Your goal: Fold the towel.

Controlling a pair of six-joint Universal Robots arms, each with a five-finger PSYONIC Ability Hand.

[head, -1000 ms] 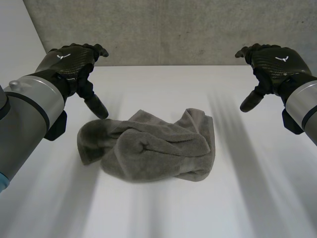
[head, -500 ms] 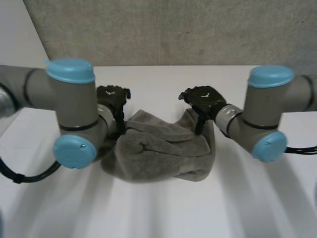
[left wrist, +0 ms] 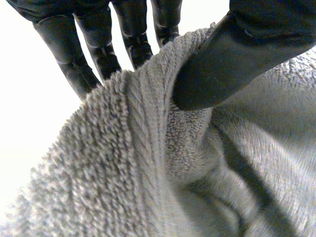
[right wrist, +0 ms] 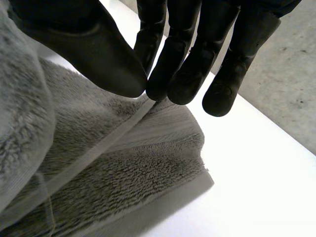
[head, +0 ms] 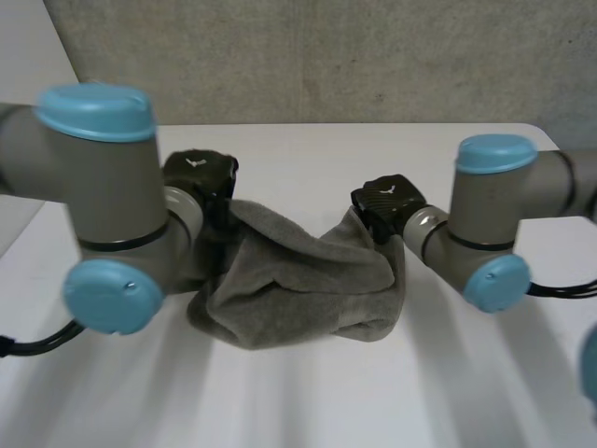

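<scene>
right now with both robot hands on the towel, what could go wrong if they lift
1. The right robot hand pinches only a thin hem at its fingertips, so the towel could slip out once weight comes on.
2. The left robot hand pinches a thick rolled edge, maybe more than one layer, so it might not open flat.
3. The towel lies bunched between them; lifting may raise a clump, not a flat sheet.

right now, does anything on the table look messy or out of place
Only the towel: it lies crumpled in a lumpy heap, folds bunched and edges uneven, not spread flat. The left robot hand and the right robot hand each pinch its far edge. Nothing looks spilled or damaged.
</scene>
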